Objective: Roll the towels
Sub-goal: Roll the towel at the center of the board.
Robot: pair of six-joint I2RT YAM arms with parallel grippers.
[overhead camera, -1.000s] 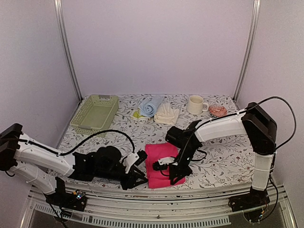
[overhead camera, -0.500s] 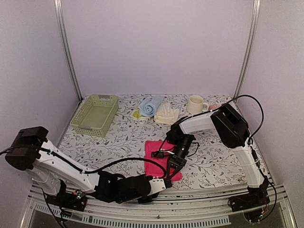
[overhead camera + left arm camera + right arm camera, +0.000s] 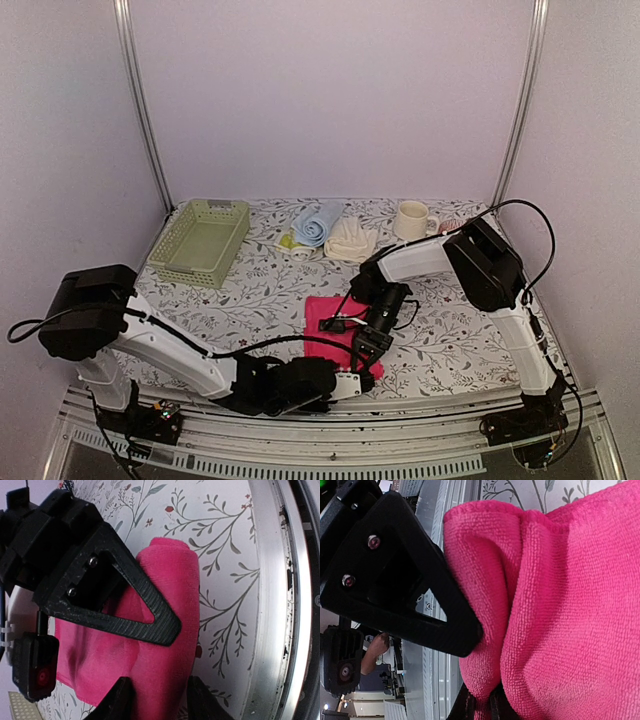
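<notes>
Rolling the pink towel [image 3: 325, 315], lower centre of the top view, seems just begun: the right gripper [image 3: 365, 345] pinches its folded edge, the left gripper [image 3: 157, 702] straddles the same fold, grip unclear; next, both should probably carry that edge over evenly toward the frame's top.

No text, label, brand, number or sign can be read in any of the views. The tablecloth [image 3: 455, 340] carries only a printed pattern of leaves and flowers.
</notes>
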